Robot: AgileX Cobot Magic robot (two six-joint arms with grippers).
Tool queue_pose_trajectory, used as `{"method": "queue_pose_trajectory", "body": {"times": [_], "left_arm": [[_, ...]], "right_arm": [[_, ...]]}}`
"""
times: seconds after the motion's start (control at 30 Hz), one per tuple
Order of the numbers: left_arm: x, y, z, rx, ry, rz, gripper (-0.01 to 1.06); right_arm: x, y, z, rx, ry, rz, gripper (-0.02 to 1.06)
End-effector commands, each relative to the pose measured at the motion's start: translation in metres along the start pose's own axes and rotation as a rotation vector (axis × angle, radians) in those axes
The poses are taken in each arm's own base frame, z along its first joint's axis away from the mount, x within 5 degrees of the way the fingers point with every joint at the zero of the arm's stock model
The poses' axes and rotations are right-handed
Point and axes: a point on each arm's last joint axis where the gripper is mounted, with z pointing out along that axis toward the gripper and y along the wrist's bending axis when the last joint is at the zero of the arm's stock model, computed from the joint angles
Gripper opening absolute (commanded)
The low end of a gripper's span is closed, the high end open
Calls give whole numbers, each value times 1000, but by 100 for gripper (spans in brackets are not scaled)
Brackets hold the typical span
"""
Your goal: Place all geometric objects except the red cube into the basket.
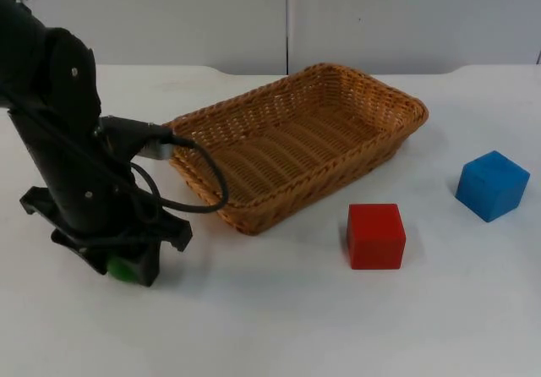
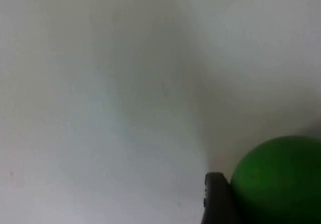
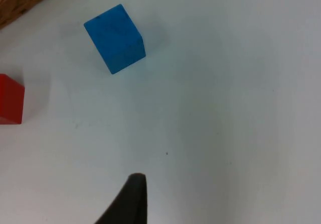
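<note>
On the white table (image 1: 279,326) (grey wall behind), left gripper (image 1: 127,267) clasps a green ball (image 1: 124,268).

The left arm (image 1: 59,140) is black all over, built of thick rounded segments with a dull sheen. Its upper housing is a smooth, bulging shell carrying a few small pale dots that look like screw heads. Lower down the body narrows into a straighter column, then widens into a flat, angular black bracket with stepped edges. This is the left gripper (image 1: 127,267). The right gripper (image 3: 128,204) appears as a black, matte part that tapers to a rounded end.
</note>
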Motion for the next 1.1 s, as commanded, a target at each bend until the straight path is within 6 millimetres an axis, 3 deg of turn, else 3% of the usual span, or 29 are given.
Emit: {"method": "queue_pose_trajectory", "body": {"times": [0.0, 0.13, 0.17, 0.3, 0.43, 0.7, 0.87, 0.9, 1.07], "left_arm": [[0, -3, -11, 12, -7, -14, 0], [5, -4, -51, -1, -28, 18, 0], [5, -4, -51, -1, -28, 18, 0], [13, -8, -106, -2, -135, 42, 0], [15, -9, -124, -4, -189, 45, 0], [8, -9, -127, -1, -213, 43, 0], [-34, -15, -134, 24, -271, 40, 0], [-34, -15, -134, 24, -271, 40, 0], [-85, -36, -116, 25, -240, 111, 0]], "right_arm": [[-2, 0, -1, 0, -18, 5, 105], [-2, 0, -1, 0, -16, 5, 105], [-2, 0, -1, 0, -16, 5, 105], [-2, 0, -1, 0, -12, 5, 105], [-2, 0, -1, 0, -16, 5, 105], [-2, 0, -1, 0, -16, 5, 105], [-3, 0, -1, 0, -21, 5, 105], [-3, 0, -1, 0, -21, 5, 105], [-3, 0, -1, -1, -29, 5, 105]]}}
